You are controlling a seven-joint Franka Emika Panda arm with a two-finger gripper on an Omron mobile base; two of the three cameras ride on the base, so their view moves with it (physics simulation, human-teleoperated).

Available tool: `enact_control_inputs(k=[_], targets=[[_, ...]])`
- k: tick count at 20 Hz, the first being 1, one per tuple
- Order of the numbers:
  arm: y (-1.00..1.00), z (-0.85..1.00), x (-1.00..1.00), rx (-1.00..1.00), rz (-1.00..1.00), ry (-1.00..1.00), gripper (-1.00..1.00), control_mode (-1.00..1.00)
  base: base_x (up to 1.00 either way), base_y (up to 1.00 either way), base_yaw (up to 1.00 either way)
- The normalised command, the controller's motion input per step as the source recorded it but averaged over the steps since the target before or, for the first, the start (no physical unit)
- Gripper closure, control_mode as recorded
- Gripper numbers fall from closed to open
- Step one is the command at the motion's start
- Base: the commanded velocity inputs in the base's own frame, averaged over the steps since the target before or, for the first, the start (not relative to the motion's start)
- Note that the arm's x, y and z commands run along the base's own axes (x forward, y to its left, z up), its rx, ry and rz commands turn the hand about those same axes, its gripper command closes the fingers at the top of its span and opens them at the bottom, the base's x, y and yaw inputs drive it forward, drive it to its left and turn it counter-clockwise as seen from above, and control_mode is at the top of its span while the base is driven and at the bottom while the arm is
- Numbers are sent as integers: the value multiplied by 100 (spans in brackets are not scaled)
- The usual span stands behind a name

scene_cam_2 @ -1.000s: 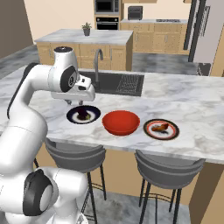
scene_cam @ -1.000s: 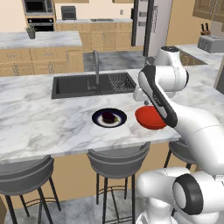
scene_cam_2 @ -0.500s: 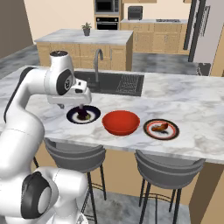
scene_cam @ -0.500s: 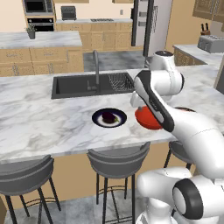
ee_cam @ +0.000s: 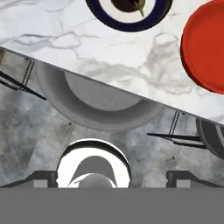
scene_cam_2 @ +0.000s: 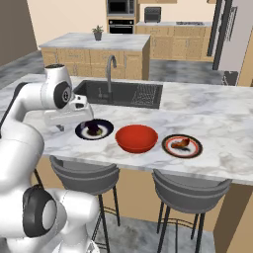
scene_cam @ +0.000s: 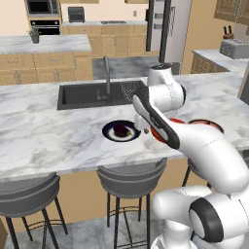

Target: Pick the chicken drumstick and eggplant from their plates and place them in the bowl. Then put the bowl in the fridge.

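The eggplant [scene_cam_2: 93, 128] lies on the black-rimmed plate [scene_cam_2: 105, 127], also seen as eggplant [scene_cam: 120, 130] and at the top edge of the hand view as eggplant [ee_cam: 127, 3]. The red bowl [scene_cam_2: 137, 138] stands just right of that plate and holds nothing. Further right, the chicken drumstick [scene_cam_2: 180, 144] rests on the reddish-rimmed plate [scene_cam_2: 195, 147]. My gripper [scene_cam_2: 62, 126] hangs open and empty over the counter's front edge, left of the eggplant plate. In the hand view its fingertips [ee_cam: 46, 178] stand wide apart above a stool.
A dark sink [scene_cam_2: 121, 94] with a faucet [scene_cam_2: 111, 66] lies behind the plates. Grey bar stools [scene_cam_2: 86, 175] stand under the counter's front edge [ee_cam: 109, 85]. The tall grey fridge [scene_cam: 168, 26] is far back across the kitchen aisle.
The jaws have opened wide. The hand has swung away from above the bowl and plate, toward the counter's front edge.
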Motion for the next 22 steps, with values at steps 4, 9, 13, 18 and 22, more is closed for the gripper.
enact_control_inputs(k=[4,9,13,18,22], targets=[[29,-22,11,-17,4,18,-100,-100,0,0,0],[21,-18,43,-5,3,4,-100,-100,0,0,0],[0,-10,49,0,0,0,-100,-100,0,0,0],[0,-14,55,0,0,0,-100,-100,0,0,0],[0,-20,55,0,7,0,-100,-100,0,0,0]])
